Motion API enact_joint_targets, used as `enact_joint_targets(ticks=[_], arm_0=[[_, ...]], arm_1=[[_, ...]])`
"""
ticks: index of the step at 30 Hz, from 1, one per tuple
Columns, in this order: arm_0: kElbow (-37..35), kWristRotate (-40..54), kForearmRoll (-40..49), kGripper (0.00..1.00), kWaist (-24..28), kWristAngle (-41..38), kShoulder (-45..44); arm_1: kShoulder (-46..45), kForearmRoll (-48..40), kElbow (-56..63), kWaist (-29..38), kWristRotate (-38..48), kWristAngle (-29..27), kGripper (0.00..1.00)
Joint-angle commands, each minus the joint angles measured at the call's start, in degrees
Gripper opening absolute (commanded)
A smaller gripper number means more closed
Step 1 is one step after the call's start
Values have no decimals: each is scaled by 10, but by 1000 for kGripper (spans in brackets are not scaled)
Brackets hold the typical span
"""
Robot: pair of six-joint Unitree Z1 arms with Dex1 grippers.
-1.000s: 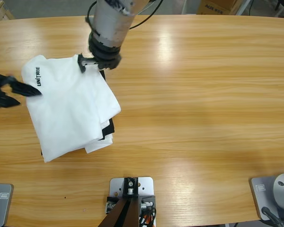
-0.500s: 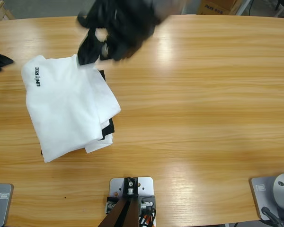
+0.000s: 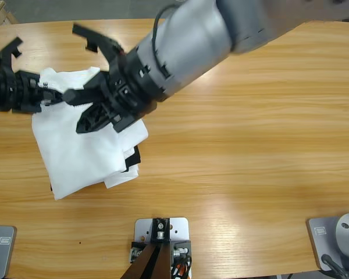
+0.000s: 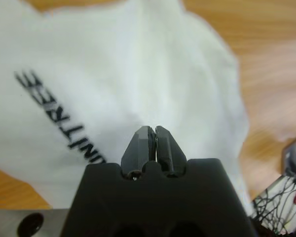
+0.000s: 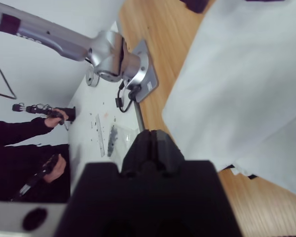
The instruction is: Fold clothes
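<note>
The clothes, a folded white T-shirt (image 3: 81, 157), lie at the table's left on top of a folded black garment (image 3: 135, 156). My left gripper (image 3: 70, 96) reaches in from the left edge, and its shut tips hover over the shirt's upper part. In the left wrist view the shut left gripper (image 4: 153, 134) sits just past the black UNITREE lettering (image 4: 59, 118) on the shirt (image 4: 138, 64); no cloth shows between the jaws. My right gripper (image 3: 82, 125) hangs well above the shirt's middle, pointing to the lower left. It is shut (image 5: 150, 140) and holds nothing, with the shirt (image 5: 246, 89) below it.
A smaller white cloth (image 3: 119, 177) peeks out under the black garment. The big silver right arm (image 3: 192, 40) crosses the table's upper middle. A person's hands (image 5: 54, 165) holding controllers show beyond the table edge in the right wrist view.
The right arm swung from the shirt's top corner to hover over its middle. The left gripper came in from the left edge above the shirt's upper left.
</note>
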Motion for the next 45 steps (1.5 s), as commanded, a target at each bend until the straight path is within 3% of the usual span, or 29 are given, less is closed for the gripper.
enact_joint_targets(ticks=[1,15,25,35,36,37,39,40,41,42,43,45], arm_0=[[62,3,-43,0,5,0,14],[99,11,-134,0,14,-15,85],[169,16,-166,0,59,-31,60],[83,8,-156,0,48,-58,-10],[67,8,-144,171,47,-62,-27],[53,8,-132,414,46,-63,-47],[33,8,-109,513,46,-62,-82],[24,8,-88,501,45,-62,-105],[20,7,-69,400,42,-62,-121],[23,6,-57,140,37,-61,-138],[33,5,-49,0,29,-59,-155],[67,-10,-45,0,0,-55,-183]], arm_1=[[108,-42,14,6,7,53,0],[182,-76,20,3,7,70,0],[198,-85,60,-1,4,58,0],[156,-82,65,-6,7,45,0],[135,-79,64,-6,9,39,0],[112,-75,62,-6,11,35,0],[66,-50,50,-6,13,26,0],[47,-36,33,-6,14,25,0],[33,-23,12,-7,17,26,0],[27,-7,-14,-9,20,29,0],[26,7,-42,-11,23,33,0],[42,34,-100,-19,25,40,0]])
